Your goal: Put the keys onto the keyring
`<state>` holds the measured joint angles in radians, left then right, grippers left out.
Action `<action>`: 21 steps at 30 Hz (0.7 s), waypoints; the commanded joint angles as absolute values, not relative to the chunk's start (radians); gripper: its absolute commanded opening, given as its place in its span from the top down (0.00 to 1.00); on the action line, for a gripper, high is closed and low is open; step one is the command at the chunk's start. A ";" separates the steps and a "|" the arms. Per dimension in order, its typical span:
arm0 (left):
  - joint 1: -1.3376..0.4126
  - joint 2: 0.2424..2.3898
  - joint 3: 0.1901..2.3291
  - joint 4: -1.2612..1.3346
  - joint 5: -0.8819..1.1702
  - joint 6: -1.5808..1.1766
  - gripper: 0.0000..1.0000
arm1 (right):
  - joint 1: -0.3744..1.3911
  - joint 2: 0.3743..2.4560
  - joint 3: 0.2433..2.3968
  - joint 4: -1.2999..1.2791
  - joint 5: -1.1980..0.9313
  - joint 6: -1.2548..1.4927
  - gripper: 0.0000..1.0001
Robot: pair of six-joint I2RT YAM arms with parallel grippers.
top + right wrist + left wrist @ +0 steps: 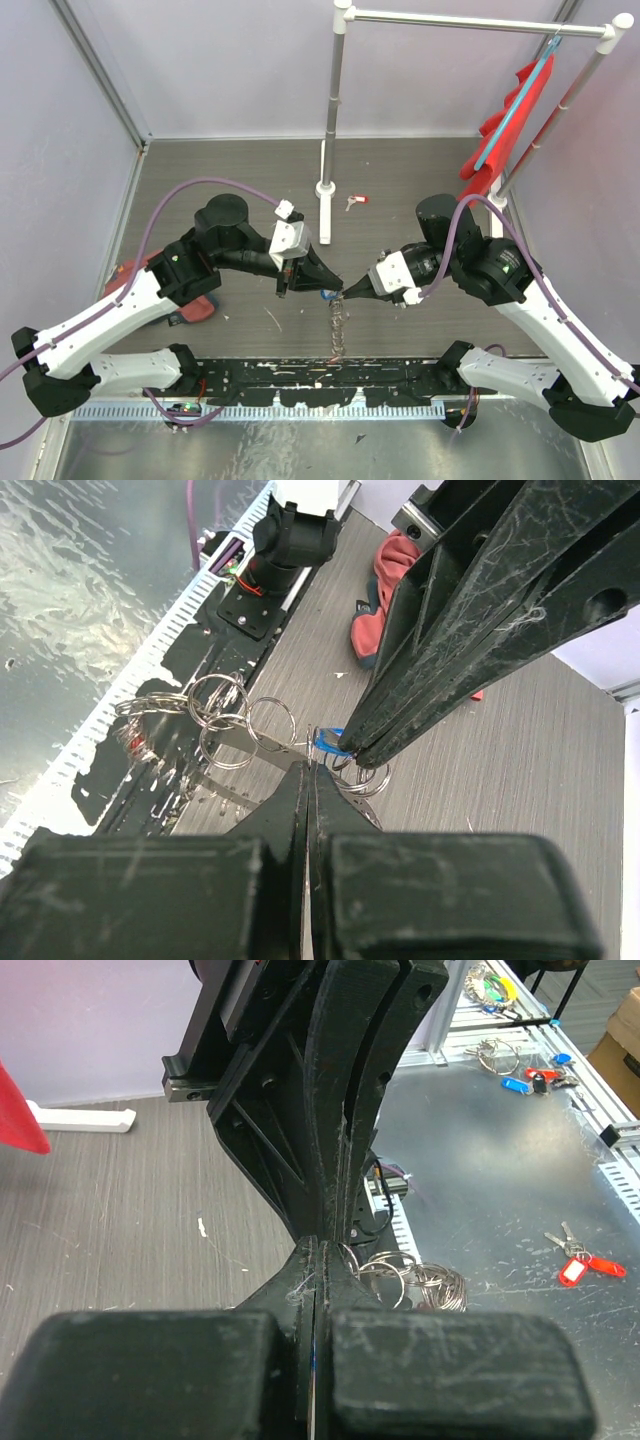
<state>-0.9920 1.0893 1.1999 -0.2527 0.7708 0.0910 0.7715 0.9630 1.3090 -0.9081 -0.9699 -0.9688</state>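
Key: small silver blue-headed key (328,742), held above the grey tabletop (230,180) at mid-scene, touching the rings.
Keyring: silvery keyring of linked metal rings (338,328), trailing from the meeting point toward the arm bases, long axis near-to-far.
Left gripper (333,283): jaws pressed together, seemingly pinching the blue-headed key; it reaches in from the left.
Right gripper (352,290): jaws pressed together, apparently on a top ring; tip to tip with the left.
Deciding relation: the key lies just left of the gripped ring, with neither arm nearer.
Spare: red-headed key (355,202), well apart.
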 commanded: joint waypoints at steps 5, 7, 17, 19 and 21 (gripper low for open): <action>-0.999 1.084 1.237 -0.271 0.793 0.110 1.00 | 0.776 0.952 1.342 -0.842 -0.968 -0.942 0.99; -0.999 1.080 1.237 -0.274 0.793 0.111 1.00 | 0.776 0.952 1.341 -0.840 -0.963 -0.936 0.99; -1.000 1.077 1.238 -0.279 0.807 0.115 1.00 | 0.775 0.951 1.342 -0.825 -0.938 -0.889 0.99; -1.000 1.074 1.238 -0.278 0.807 0.115 1.00 | 0.775 0.952 1.339 -0.825 -0.933 -0.885 0.99; -1.001 1.074 1.238 -0.278 0.807 0.116 1.00 | 0.775 0.952 1.340 -0.825 -0.930 -0.884 0.99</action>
